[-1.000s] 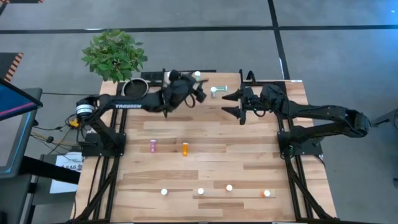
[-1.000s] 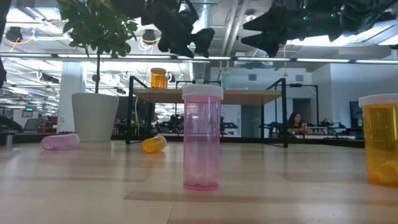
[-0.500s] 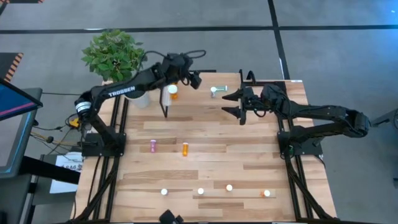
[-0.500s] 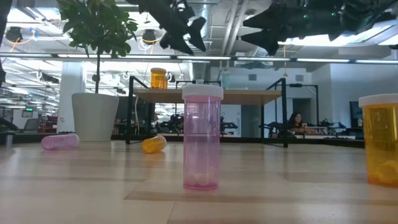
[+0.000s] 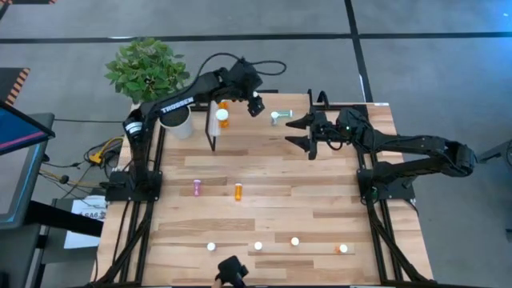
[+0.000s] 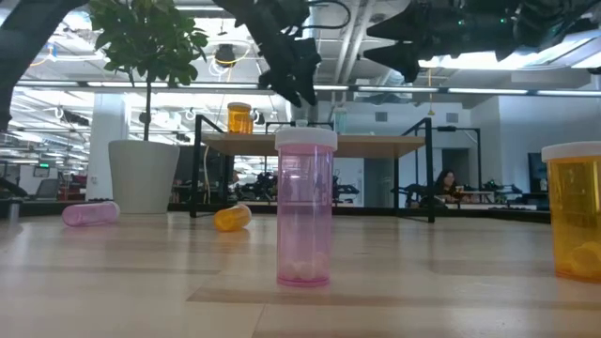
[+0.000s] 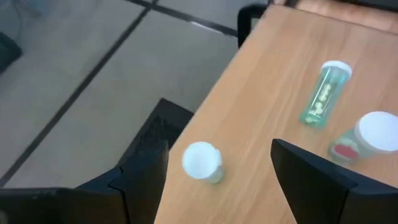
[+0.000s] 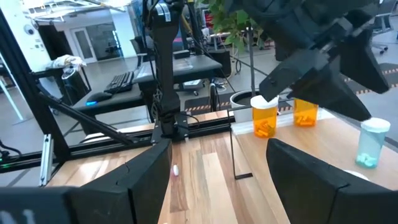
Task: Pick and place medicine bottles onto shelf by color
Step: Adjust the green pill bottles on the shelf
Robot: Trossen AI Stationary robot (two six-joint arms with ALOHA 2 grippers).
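Observation:
The shelf (image 5: 256, 134) stands at the table's far side. On its wood top stand two orange bottles (image 5: 222, 118), a small upright teal bottle (image 7: 202, 163) and a larger white-capped bottle (image 7: 373, 134). A teal bottle (image 7: 323, 93) also lies there on its side. My left gripper (image 5: 256, 104) is open and empty, high above the shelf's far edge, over the small teal bottle (image 7: 217, 186). My right gripper (image 5: 293, 134) is open and empty above the shelf's right part. A pink bottle (image 5: 197, 187) and an orange one (image 5: 238, 191) lie mid-table. Several stand near the front edge (image 5: 258, 246).
A potted plant (image 5: 148, 70) in a white pot (image 6: 144, 174) stands at the far left corner. In the low view an upright pink bottle (image 6: 305, 207) and an orange one (image 6: 575, 211) stand close. A dark object (image 5: 232, 272) shows at the table's near edge.
My left arm has swung toward the far side from over the shelf's left part. Its open gripper has gone toward the far edge and a little right. The two orange bottles on the shelf now show. The dark object has come into view at the near edge.

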